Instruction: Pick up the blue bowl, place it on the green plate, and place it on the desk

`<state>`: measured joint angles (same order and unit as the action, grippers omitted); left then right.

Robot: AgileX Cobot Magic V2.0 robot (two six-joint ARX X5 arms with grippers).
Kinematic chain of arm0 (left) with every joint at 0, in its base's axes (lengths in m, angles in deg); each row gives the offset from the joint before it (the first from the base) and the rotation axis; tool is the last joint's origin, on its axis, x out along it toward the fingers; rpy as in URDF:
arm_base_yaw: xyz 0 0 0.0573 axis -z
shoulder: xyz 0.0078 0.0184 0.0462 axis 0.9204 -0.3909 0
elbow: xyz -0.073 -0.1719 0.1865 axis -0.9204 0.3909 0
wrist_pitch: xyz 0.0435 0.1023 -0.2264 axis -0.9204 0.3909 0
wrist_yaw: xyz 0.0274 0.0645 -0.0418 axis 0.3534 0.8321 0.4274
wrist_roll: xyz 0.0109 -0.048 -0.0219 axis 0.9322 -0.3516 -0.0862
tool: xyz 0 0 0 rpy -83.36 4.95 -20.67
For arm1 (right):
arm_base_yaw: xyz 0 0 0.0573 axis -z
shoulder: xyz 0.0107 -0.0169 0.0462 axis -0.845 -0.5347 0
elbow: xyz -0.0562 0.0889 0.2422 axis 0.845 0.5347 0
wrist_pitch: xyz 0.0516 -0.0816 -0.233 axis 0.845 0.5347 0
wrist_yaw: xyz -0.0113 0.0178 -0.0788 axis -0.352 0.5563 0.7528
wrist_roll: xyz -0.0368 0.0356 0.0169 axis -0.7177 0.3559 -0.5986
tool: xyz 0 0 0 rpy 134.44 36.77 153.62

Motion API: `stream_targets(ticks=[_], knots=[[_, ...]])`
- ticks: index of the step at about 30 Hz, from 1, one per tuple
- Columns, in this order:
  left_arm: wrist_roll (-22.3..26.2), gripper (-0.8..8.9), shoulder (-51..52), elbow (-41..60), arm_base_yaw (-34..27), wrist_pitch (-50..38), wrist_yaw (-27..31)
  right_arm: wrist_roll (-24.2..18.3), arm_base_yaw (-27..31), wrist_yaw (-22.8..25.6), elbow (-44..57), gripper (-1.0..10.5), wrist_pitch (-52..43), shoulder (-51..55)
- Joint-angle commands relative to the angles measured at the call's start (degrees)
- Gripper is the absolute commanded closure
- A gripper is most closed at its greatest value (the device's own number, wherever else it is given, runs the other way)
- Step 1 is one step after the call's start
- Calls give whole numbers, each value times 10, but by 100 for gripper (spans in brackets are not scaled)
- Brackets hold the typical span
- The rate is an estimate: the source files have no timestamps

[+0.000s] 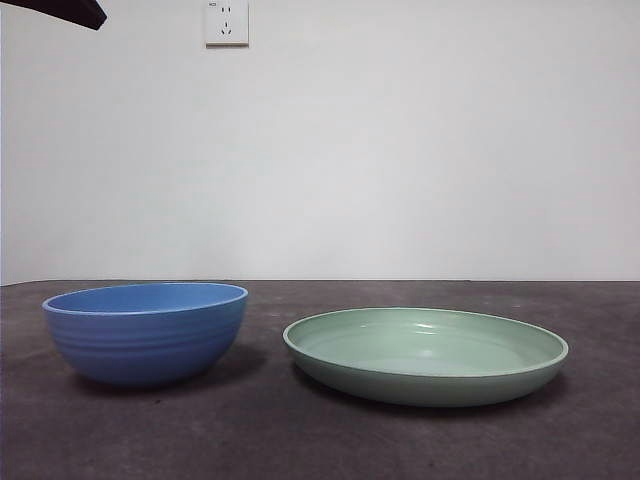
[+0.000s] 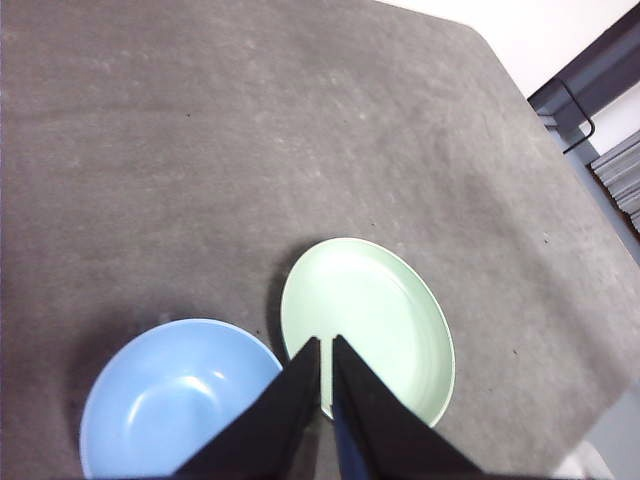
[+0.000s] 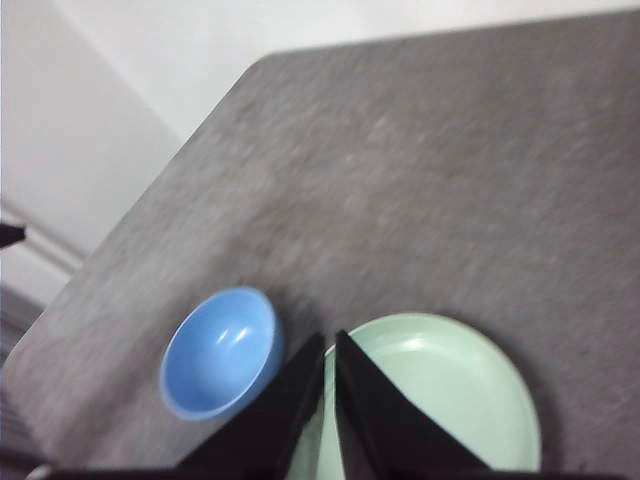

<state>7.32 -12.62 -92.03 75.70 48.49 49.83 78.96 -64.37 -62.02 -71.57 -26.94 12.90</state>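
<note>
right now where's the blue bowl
In the front view the blue bowl stands upright on the desk at the left, beside the green plate with a small gap between them; it is empty and neither gripper touches it.

One blue bowl (image 1: 146, 345), one green plate (image 1: 426, 354), one desk (image 1: 300, 440), one wall socket (image 1: 226, 22).

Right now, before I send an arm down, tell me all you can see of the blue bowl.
The blue bowl is round and deep, medium blue with faint horizontal ridges around its outside and a smooth, glossy, empty inside. It looks like glazed ceramic or hard plastic. It stands upright on the desk, beside the green plate with a small gap between them. Nothing else touches it: both pairs of fingers are high above, shut.
</note>
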Motion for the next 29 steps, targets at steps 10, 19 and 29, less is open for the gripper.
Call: stream_targets(ticks=[10,19,29], knots=[[17,350,-5,-14,29,8,-3,-32,-22,-17,-10,747,8,-6],[18,148,-5,-14,31,4,-3,-32,-22,-16,-10,391,12,-6],[12,158,-8,-14,28,12,19,-32,-22,-16,-10,391,9,-6]])
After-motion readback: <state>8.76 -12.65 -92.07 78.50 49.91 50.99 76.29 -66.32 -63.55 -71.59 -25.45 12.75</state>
